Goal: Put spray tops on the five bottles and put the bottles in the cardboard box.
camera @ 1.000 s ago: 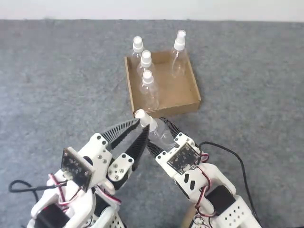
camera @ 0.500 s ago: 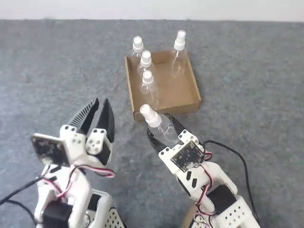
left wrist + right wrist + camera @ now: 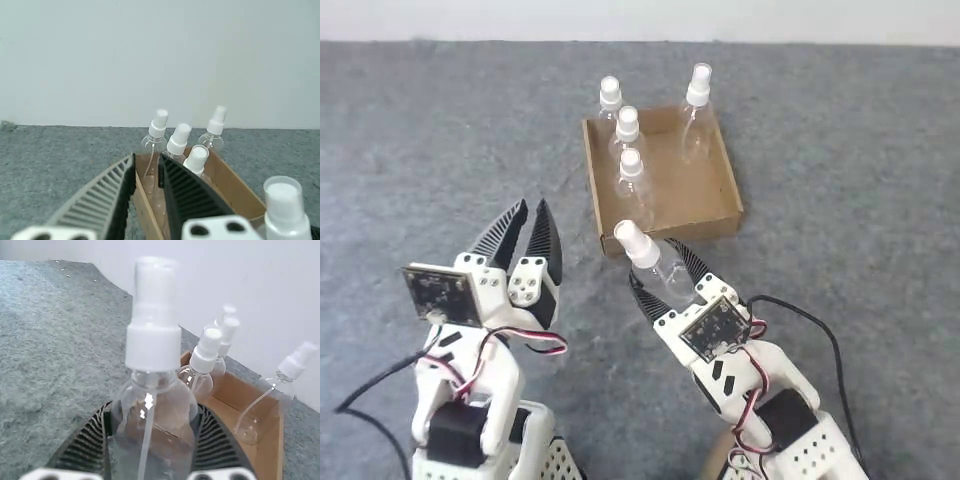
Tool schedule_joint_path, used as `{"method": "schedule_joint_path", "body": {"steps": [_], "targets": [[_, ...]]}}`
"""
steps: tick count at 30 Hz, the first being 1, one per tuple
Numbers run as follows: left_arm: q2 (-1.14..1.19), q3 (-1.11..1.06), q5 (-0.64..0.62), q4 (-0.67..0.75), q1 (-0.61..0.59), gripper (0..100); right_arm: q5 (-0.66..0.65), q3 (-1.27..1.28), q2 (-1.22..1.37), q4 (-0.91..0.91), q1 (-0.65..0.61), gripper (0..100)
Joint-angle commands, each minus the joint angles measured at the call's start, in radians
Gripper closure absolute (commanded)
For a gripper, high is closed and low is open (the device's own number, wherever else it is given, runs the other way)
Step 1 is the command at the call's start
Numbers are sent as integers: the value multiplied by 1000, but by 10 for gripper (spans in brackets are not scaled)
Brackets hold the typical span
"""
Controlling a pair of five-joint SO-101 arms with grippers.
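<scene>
Fifth bottle in hand, short of the cardboard box.

I find the right gripper (image 3: 662, 272) with its jaws clenched round the body of the fifth bottle (image 3: 667, 280). Its spray top (image 3: 635, 243) is fitted, and it is held above the tabletop (image 3: 840, 150) just outside the front wall of the cardboard box (image 3: 715, 228). The left gripper (image 3: 531, 206) stands raised, well to the side of the box, its jaws parted a little and grasping nothing. My judgement of the step in hand: I should lift the bottle clear over the front wall and set it in the free floor on the box's open side, away from the standing bottles. I should release only once the base sits flat. Count: five bottles, five spray tops, all fitted. Four bottles (image 3: 633, 190) stand in the box and one is in the jaws. One box.
</scene>
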State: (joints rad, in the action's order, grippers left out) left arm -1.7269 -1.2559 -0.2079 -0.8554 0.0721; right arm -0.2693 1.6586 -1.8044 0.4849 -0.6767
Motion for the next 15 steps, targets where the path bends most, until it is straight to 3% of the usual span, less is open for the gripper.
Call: {"method": "schedule_joint_path", "body": {"steps": [1, 15], "targets": [[0, 4, -15, 32, 3, 937, -5, 6, -13, -18, 12, 991], [2, -142, -8, 218, 43, 934, 43, -32, -13, -19, 8, 991]]}}
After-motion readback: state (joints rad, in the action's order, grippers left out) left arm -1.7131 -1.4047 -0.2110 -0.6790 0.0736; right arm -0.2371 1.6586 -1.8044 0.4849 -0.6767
